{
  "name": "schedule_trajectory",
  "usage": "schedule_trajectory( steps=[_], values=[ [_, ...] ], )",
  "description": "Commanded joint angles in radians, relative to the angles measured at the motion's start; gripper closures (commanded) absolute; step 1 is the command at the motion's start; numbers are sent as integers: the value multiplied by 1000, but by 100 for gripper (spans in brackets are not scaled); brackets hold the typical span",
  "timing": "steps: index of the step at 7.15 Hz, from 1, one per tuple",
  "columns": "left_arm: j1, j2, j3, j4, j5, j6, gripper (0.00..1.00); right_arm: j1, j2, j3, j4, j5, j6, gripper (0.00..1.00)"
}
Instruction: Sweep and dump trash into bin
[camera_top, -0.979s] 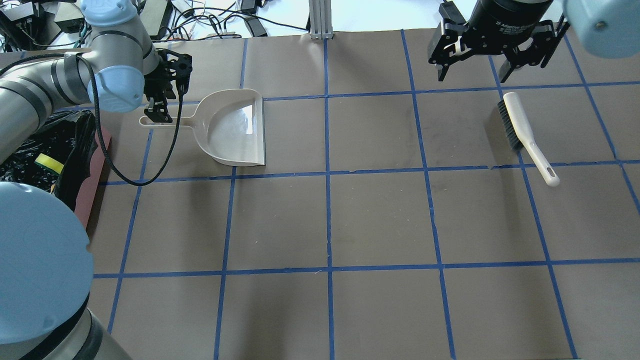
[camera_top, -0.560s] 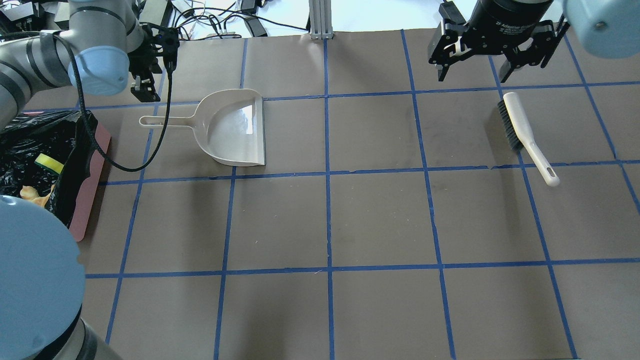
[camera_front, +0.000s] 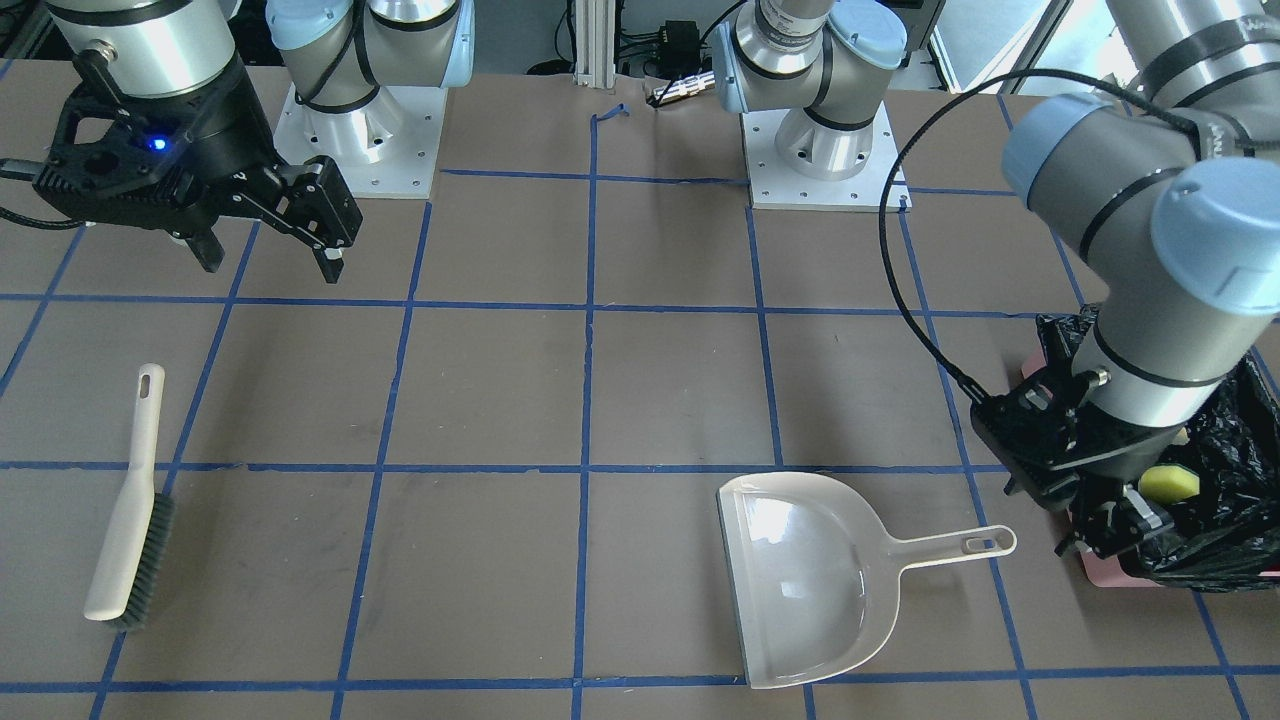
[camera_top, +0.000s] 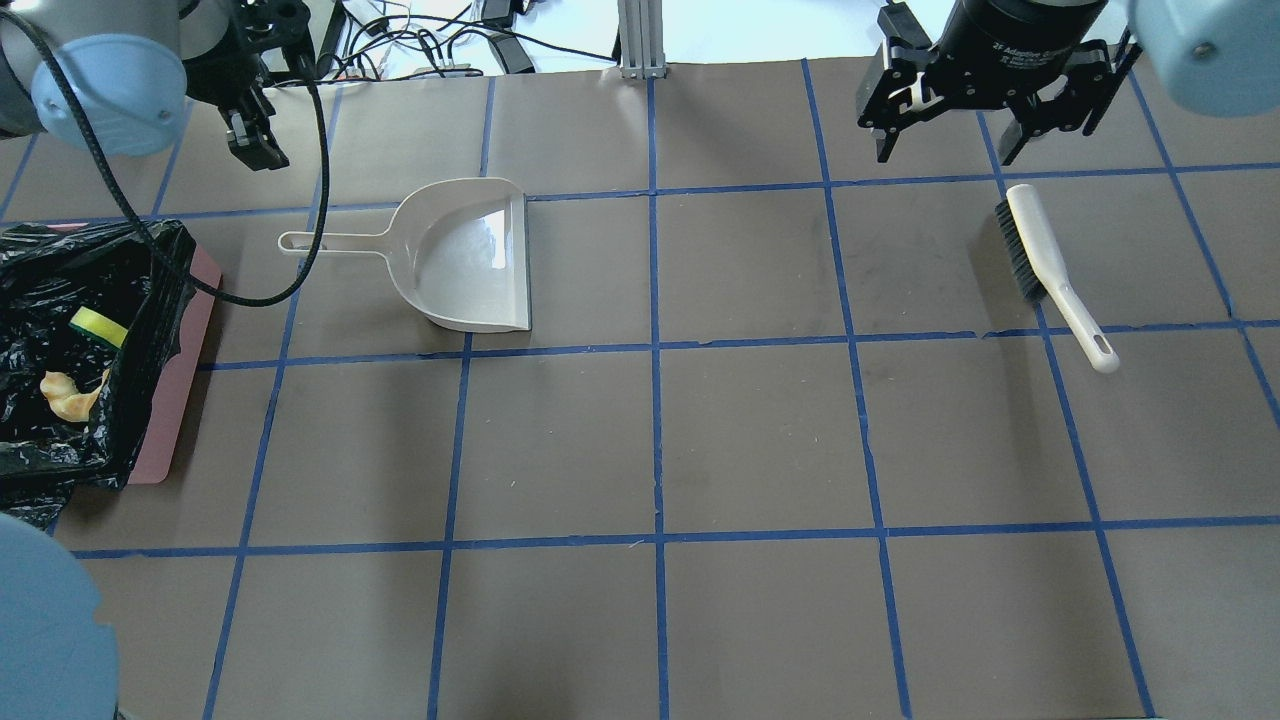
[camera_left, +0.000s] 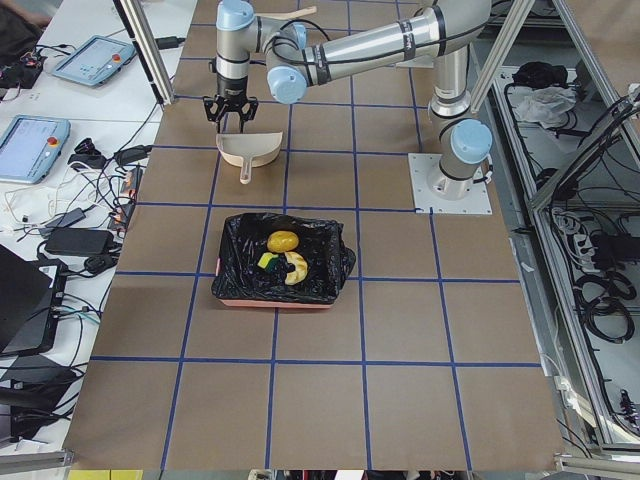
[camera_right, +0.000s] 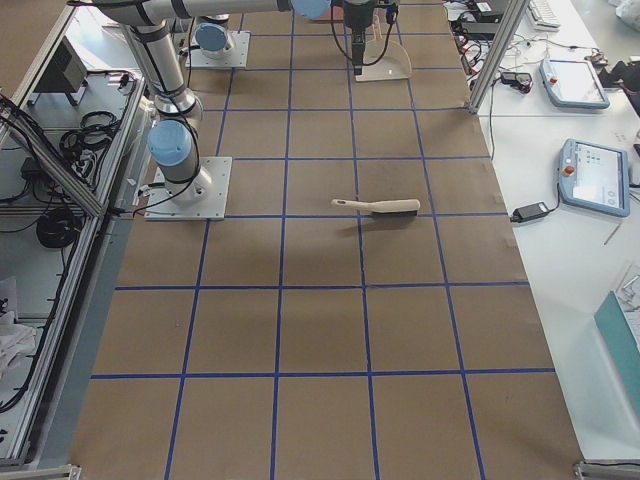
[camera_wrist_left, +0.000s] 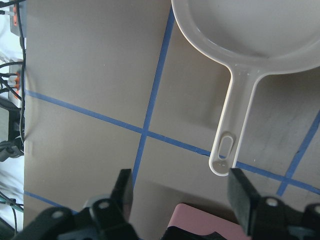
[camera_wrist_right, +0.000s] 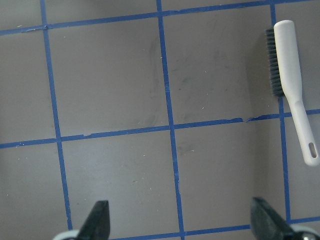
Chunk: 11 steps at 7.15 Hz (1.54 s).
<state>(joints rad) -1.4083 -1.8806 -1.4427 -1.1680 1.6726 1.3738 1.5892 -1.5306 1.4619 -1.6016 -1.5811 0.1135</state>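
The bin (camera_top: 170, 390), a pink box lined with a black bag, stands at the table's left edge and also shows in the left side view (camera_left: 270, 300). In it lie the yellow sponge (camera_top: 97, 326), the cream crescent slice (camera_top: 65, 397) and the golden potato (camera_left: 283, 241). My left gripper (camera_top: 258, 145) is open and empty, above the table past the end of the dustpan's handle; the wrist view (camera_wrist_left: 181, 195) shows its jaws spread. My right gripper (camera_top: 946, 155) is open and empty, high above the table.
The beige dustpan (camera_top: 465, 255) lies empty on the table with its handle toward the bin. The cream hand brush (camera_top: 1040, 255) lies at the far right. Cables and equipment sit beyond the table's far edge.
My left arm has moved off the dustpan handle, upward, uncovering more of the bin. The dustpan, brush and right arm have not moved.
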Motion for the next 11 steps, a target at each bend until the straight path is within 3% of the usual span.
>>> schedule_trajectory(
  steps=[1, 3, 6, 9, 11],
  values=[
    [-27, 108, -14, -120, -40, -106, 36, 0, -2, 0, 0, 1, 0, 0],
    [-105, 165, -39, -128, -37, -276, 34, 0, -2, 2, 0, 1, 0, 0],
    [-199, 213, -62, -202, -120, -851, 17, 2, -3, 2, 5, 1, 0, 0],
    [-202, 317, -47, -393, -113, -1085, 0, 2, -3, 12, 5, 3, 2, 0],
    [-189, 334, -45, -394, -76, -1269, 0, 3, -22, 44, -8, -2, 0, 0]
  ],
)
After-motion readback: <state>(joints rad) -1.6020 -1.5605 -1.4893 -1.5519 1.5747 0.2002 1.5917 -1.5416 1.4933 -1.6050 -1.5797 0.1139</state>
